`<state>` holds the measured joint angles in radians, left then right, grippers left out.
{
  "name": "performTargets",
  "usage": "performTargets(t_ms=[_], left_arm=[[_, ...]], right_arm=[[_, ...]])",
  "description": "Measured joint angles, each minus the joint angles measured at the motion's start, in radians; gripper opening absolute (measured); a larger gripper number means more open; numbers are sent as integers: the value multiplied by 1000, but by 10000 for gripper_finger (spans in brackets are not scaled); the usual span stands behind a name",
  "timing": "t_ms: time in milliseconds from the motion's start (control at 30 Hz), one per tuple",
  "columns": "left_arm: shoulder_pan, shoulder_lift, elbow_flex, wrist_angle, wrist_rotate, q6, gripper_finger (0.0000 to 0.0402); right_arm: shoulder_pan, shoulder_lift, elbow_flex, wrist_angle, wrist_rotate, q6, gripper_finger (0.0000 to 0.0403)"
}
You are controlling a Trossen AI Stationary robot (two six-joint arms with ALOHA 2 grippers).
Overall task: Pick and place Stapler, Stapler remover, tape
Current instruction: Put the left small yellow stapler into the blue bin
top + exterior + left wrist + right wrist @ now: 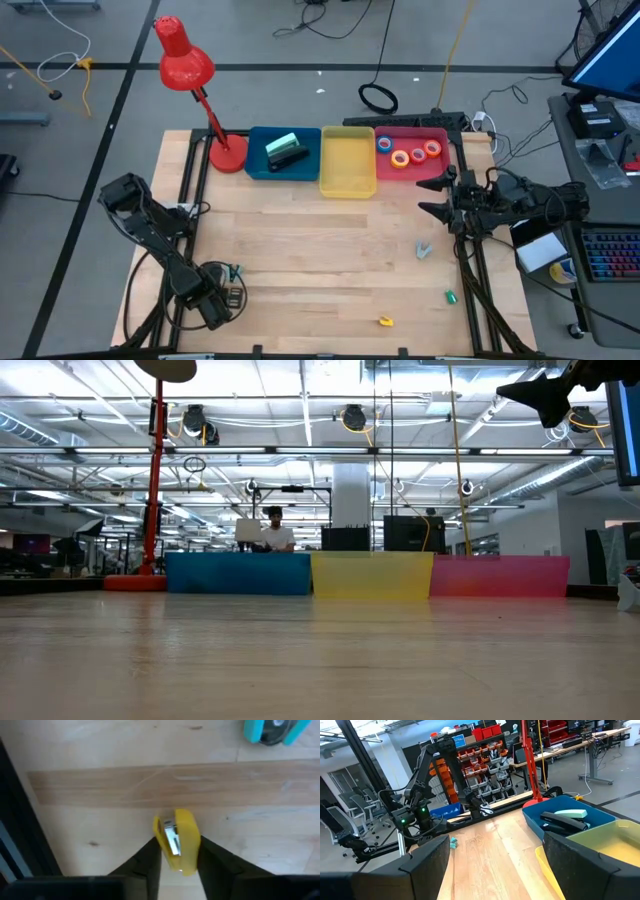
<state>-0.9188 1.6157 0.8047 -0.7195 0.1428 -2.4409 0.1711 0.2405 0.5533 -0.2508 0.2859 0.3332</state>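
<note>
Staple remover in yellow [176, 840] sits between the left end effector's [179, 851] fingers at the counter's [300, 250] near left corner.
Both fingers close in on its sides, not yet clamped on it, with a teal staple remover [272, 731] lying nearby. Farther right, staplers [288, 152] lie in the blue bin [258, 165], and the tape rolls [408, 153] in the red bin [440, 170]. The right end effector [438, 195] hovers just before that bin, fingers wide apart.
</note>
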Motion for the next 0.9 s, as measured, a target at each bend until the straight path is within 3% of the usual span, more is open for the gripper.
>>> performTargets(t_ms=[200, 367, 467, 700, 900], left_arm=[[0, 0, -1, -14, -9, 28, 53], [0, -12, 18, -26, -6, 88, 52], [4, -54, 53, -56, -61, 114, 52], [83, -202, 175, -168, -393, 306, 56], [345, -278, 218, -246, -553, 763, 58]], right_arm=[[0, 0, 0, 0, 0, 0, 309], [0, 0, 0, -1, 0, 0, 309], [0, 0, 0, -1, 1, -2, 309], [0, 0, 0, -1, 1, -3, 309], [0, 0, 0, -1, 1, -8, 309]])
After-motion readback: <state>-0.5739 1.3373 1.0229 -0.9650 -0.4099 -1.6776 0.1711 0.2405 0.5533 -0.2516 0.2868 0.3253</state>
